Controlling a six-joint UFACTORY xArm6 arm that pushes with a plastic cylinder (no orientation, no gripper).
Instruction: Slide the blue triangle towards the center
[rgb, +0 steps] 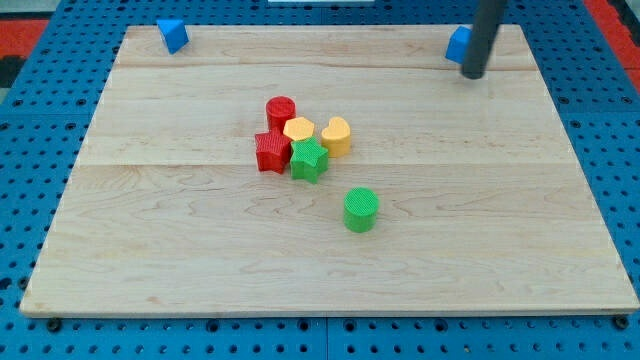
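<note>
A blue triangle (172, 35) sits at the board's top left corner. My tip (472, 74) is near the top right corner, far to the right of the triangle. It stands just right of a second blue block (457, 44), touching or nearly touching it. The rod hides part of that block, so I cannot make out its shape.
The wooden board (150, 240) lies on a blue pegboard. Near its centre is a cluster: a red cylinder (281, 110), a red star (271, 151), a yellow block (298, 129), a yellow heart (337, 135) and a green star (309, 160). A green cylinder (361, 209) stands apart, below right.
</note>
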